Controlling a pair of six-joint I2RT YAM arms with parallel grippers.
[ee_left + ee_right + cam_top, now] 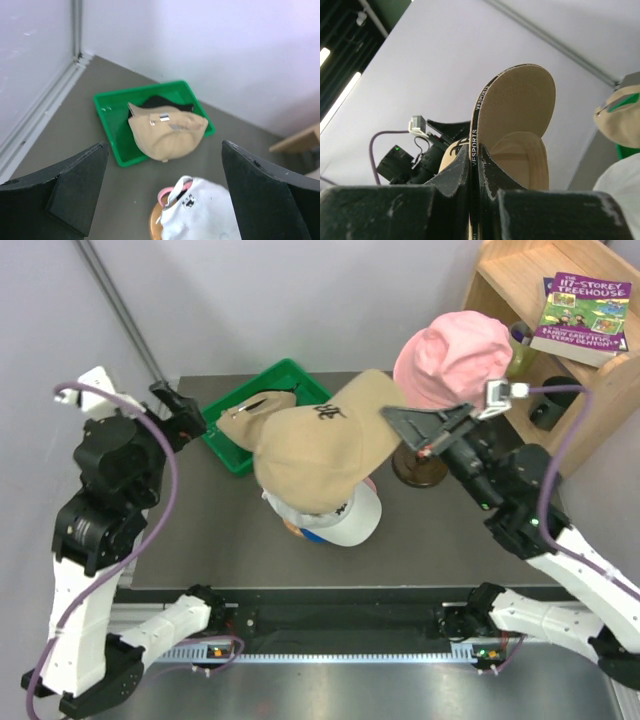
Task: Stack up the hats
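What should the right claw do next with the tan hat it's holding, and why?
Probably lower the tan hat gently onto the white hat. The right claw is shut on the tan hat's peak, and from above the hat hangs right over the white hat, hiding most of it. It looks nearly lined up, so going down seems the best small move before letting go.

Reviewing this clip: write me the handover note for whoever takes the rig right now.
Left gripper: open, empty, above the table near the green tray.
Right gripper: shut on the peak of the held tan cap, lifted over the white cap.
In the tray: second tan cap lying over a black cap.
Pink cap sits on the wooden stand.
Done: the white cap tops a pile at table centre.
Left: lower the held cap onto it, then add the tray caps and the pink one.
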